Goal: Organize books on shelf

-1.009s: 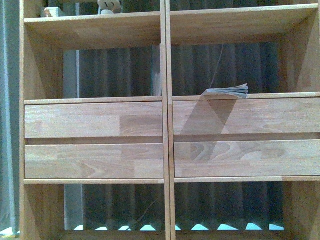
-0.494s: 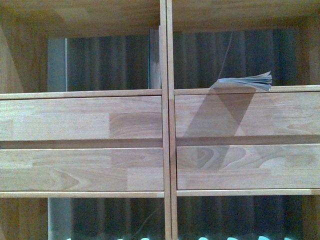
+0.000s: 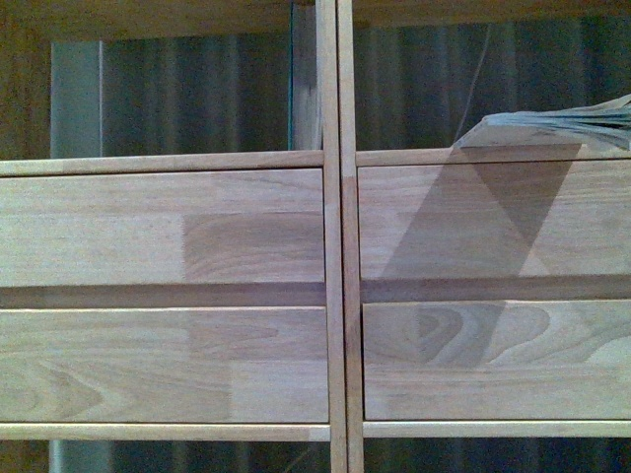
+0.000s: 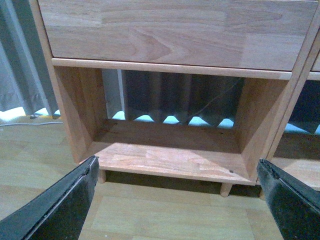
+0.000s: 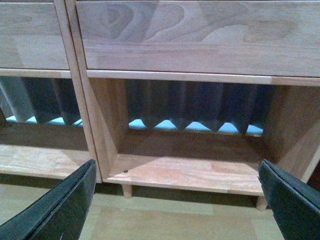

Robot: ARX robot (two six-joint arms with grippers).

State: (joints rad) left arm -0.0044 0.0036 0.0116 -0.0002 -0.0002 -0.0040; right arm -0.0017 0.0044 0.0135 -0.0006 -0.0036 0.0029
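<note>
Paperback point(image 3: 552, 126) lies flat, long side along the front edge of the right upper board of the shelf point(image 3: 335, 246), way above the right fingers point(image 5: 55, 210) and left fingers point(image 4: 55, 205), both spread apart and empty, right ones look nearer.

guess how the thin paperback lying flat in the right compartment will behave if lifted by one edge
Probably floppy: the paperback is thin and its pages fan apart, so it would likely sag. Likely light for its size. It lies flat on the shelf board, so a push should slide it rather than tip it.
</note>
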